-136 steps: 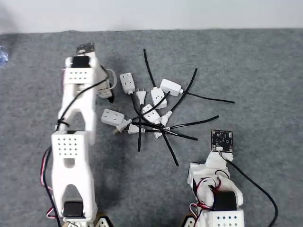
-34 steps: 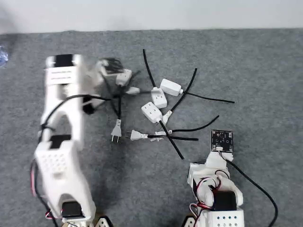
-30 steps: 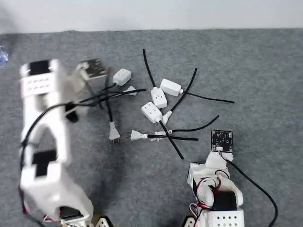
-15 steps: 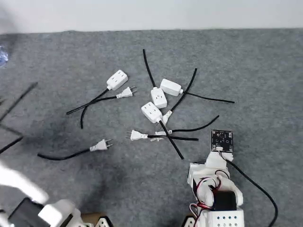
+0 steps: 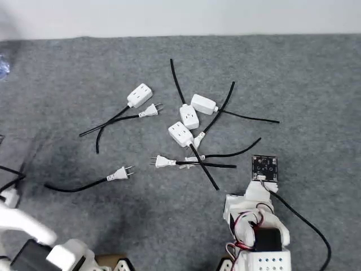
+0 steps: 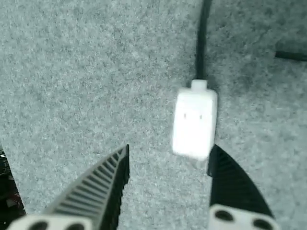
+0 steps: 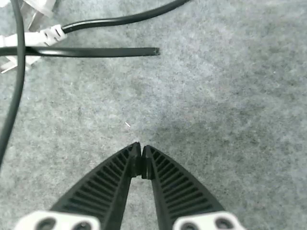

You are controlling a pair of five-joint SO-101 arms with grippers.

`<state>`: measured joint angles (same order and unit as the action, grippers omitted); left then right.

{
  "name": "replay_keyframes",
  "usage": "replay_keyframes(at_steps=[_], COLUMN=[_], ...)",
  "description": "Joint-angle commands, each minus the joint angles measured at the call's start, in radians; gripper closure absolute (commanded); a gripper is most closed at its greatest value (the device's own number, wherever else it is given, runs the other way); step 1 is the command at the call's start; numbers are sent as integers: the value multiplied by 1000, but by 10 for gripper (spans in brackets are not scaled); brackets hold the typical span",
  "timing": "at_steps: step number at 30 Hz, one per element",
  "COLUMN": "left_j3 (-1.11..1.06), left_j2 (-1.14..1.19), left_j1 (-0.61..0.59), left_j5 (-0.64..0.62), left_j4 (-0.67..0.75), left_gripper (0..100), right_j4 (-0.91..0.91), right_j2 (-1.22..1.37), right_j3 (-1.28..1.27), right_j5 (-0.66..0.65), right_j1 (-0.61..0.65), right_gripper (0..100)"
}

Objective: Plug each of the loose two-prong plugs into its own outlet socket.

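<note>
Loose white two-prong plugs lie on the grey carpet: one plug [image 5: 119, 173] at the left of centre, another plug [image 5: 149, 110] beside a white outlet [image 5: 139, 95], and a third plug [image 5: 162, 162] under crossed black cords. Three more outlets [image 5: 189, 117] cluster in the middle. My left gripper [image 6: 169, 149] is open just above the carpet, with a white outlet block [image 6: 195, 125] lying between its fingers, close to one of them. That outlet block [image 5: 8, 197] sits at the table's left edge. My right gripper [image 7: 140, 146] is shut on nothing, low over bare carpet near a plug [image 7: 38, 36].
Black cords [image 5: 225, 116] fan out from the central cluster, and a cut cord end [image 7: 156, 51] lies ahead of the right gripper. The left arm's body [image 5: 34, 248] occupies the near left corner, the right arm [image 5: 256, 226] the near right. A pale wall borders the far edge.
The left arm swung from the outlet pile out to the table's left edge and drew back, dragging an outlet and cords with it and spreading the pile. The right arm stayed still.
</note>
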<state>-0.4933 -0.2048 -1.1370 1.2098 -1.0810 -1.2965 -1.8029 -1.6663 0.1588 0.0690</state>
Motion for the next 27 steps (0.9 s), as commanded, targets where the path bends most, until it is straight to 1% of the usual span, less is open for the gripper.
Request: replay_keyframes(at_steps=[1,4,6,7,9,12,14,16,18,19,20,22,24,27], left_j3=[8,47,84,105,143,220,246,234,208,202,203,219,225,196], left_j2=[-40,-40,-40,-40,-40,-40,-40,-40,-40,-40,-40,-40,-40,-40], left_j1=[3,20,23,25,40,92,147,203,230,226,212,147,57,-86], left_j5=[-5,-71,-141,-183,-245,-287,-334,-417,-537,-586,-609,-592,-554,-516], left_j4=[21,15,3,-26,-143,-414,-563,-609,-585,-574,-572,-617,-675,-674], left_gripper=[736,736,736,736,736,737,739,739,739,739,739,739,739,739], right_j4=[-12,-12,-12,-12,-12,-12,-12,-12,-12,-12,-12,-12,-12,-12], right_j2=[-10,-10,-10,-10,-10,-10,-10,-10,-10,-10,-10,-10,-10,-10], right_j3=[-17,-17,-17,-17,-17,-17,-17,-17,-17,-17,-17,-17,-17,-17], right_j5=[-5,-5,-5,-5,-5,-5,-5,-5,-5,-5,-5,-5,-5,-5], right_j1=[-2,-2,-2,-2,-2,-2,-2,-2,-2,-2,-2,-2,-2,-2], right_gripper=[990,990,990,990,990,990,990,990,990,990,990,990,990,990])
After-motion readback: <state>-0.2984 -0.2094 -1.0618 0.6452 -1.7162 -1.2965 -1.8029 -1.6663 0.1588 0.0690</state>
